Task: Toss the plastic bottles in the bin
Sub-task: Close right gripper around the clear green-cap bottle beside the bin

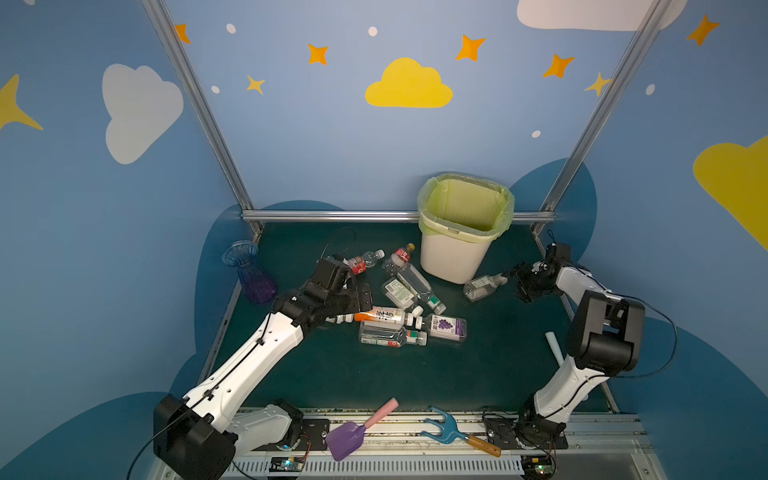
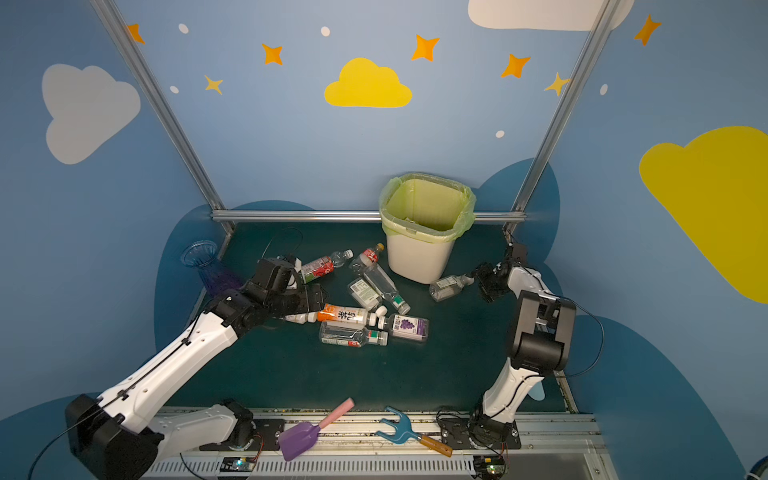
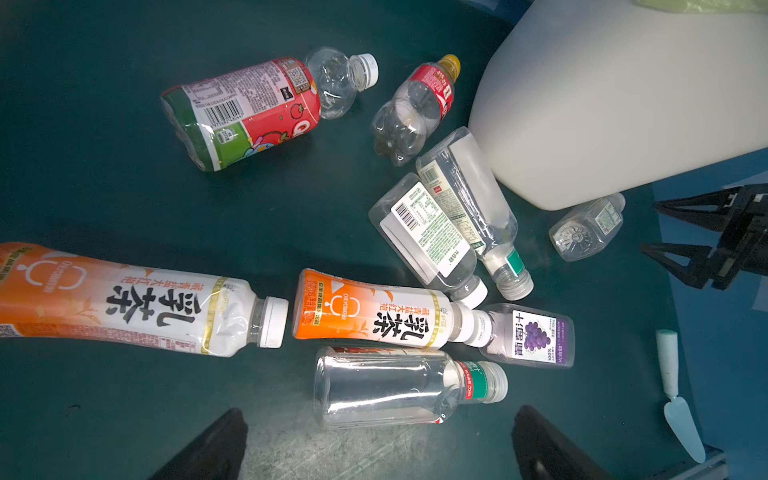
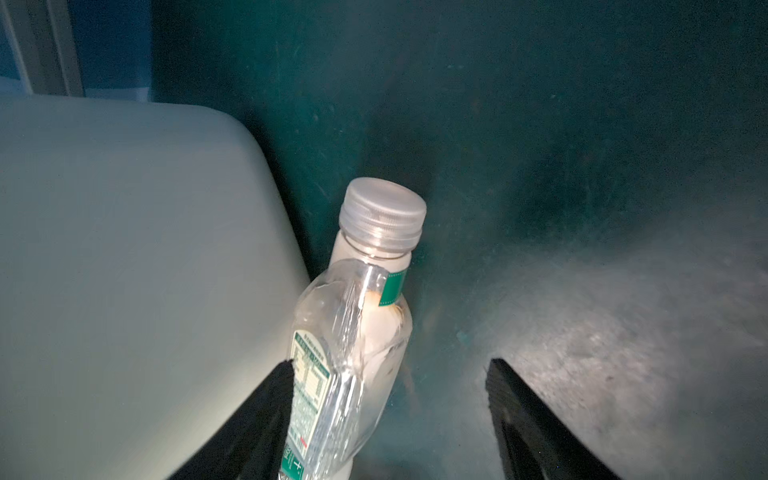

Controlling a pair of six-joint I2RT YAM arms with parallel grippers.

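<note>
- Left fingers (image 3: 216,444) spread wide above the plastic bottles (image 3: 374,309), which lie clustered on the desk (image 3: 124,199).
- Right fingers (image 4: 511,399) stand apart around one clear bottle (image 4: 353,353), which lies beside the bin (image 4: 124,249) and touches neither finger.

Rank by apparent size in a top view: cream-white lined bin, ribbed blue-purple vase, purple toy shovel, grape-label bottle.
1. cream-white lined bin
2. ribbed blue-purple vase and purple toy shovel: alike, shovel nearer the camera, so unranked
3. grape-label bottle, smallest
</note>
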